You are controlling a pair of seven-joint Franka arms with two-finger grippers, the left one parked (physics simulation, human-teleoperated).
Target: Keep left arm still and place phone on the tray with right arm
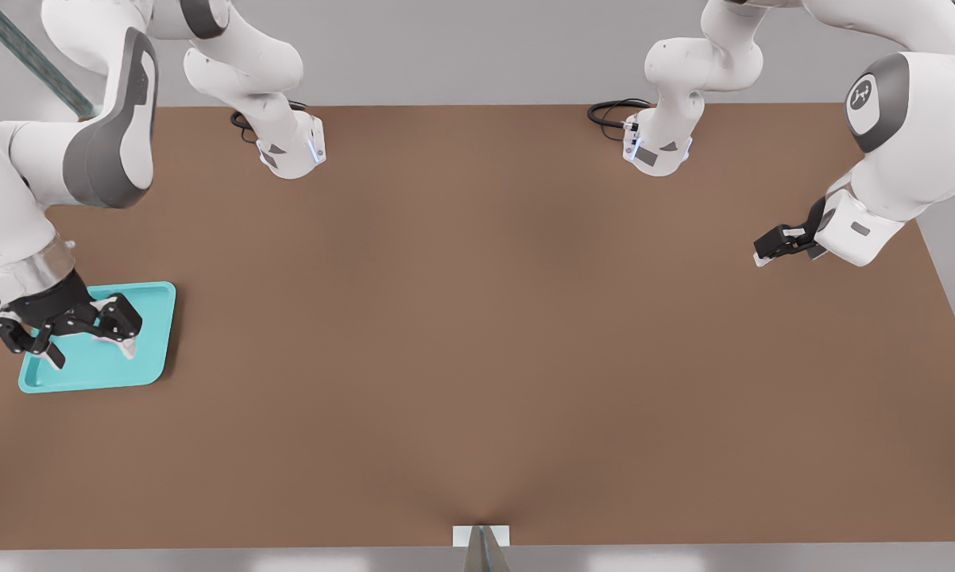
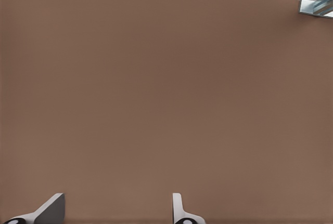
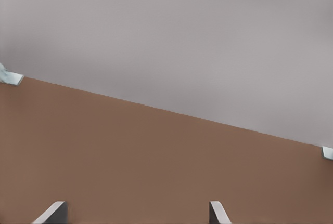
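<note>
Table: brown, matte, plain surface, no marks seen. Grey wall behind its far edge. Two black cables lie coiled at the far edge, one toward the front view's left, one toward its right. At mid near edge, a small white bracket with a grey metal strut (lower end out of view). A striped greenish bar slants across the upper left corner.

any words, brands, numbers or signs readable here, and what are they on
No readable words or numbers anywhere.
White logo, a symbol and no letters, on the grey cap of the left arm.
Tool, open over the tray: no text on either.
Table: no text.
</note>
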